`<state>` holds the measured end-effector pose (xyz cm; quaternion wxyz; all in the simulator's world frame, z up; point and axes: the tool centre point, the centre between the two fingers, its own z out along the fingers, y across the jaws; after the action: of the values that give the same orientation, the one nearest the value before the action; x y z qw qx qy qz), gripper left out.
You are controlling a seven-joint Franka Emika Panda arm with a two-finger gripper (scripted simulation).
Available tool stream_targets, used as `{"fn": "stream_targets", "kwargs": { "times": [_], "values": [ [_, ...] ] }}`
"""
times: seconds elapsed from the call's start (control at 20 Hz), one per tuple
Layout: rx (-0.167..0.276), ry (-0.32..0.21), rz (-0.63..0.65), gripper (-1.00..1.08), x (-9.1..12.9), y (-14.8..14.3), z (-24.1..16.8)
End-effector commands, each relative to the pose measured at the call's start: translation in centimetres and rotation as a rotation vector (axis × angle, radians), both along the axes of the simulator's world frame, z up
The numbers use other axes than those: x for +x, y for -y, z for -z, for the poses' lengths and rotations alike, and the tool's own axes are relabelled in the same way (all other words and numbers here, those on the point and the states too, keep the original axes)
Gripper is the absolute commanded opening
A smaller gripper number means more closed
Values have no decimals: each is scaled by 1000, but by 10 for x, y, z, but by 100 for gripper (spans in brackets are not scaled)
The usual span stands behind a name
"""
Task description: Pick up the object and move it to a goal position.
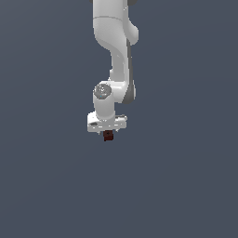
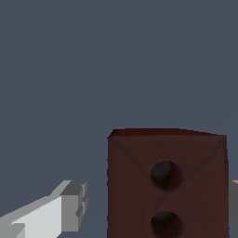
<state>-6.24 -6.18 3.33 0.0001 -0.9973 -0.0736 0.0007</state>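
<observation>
Exterior view: white arm [image 1: 114, 56] hangs vertical, block [image 1: 108, 135] beneath it.

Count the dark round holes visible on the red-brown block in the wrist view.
2: one hole near the block's middle, the other by the picture's edge. More may lie outside the frame.

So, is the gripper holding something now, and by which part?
It cannot be told. The block sits between the gripper's fingers, but one finger shows a gap.
</observation>
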Motion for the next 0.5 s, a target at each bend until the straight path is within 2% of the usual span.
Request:
{"fn": "stream_targets", "kwargs": {
  "times": [0.0,0.1,0.15,0.45],
  "values": [
    [0,1,0,100,1,0,5],
    [0,1,0,100,1,0,6],
    [0,1,0,-100,1,0,6],
    [0,1,0,-100,1,0,6]
  ]
}}
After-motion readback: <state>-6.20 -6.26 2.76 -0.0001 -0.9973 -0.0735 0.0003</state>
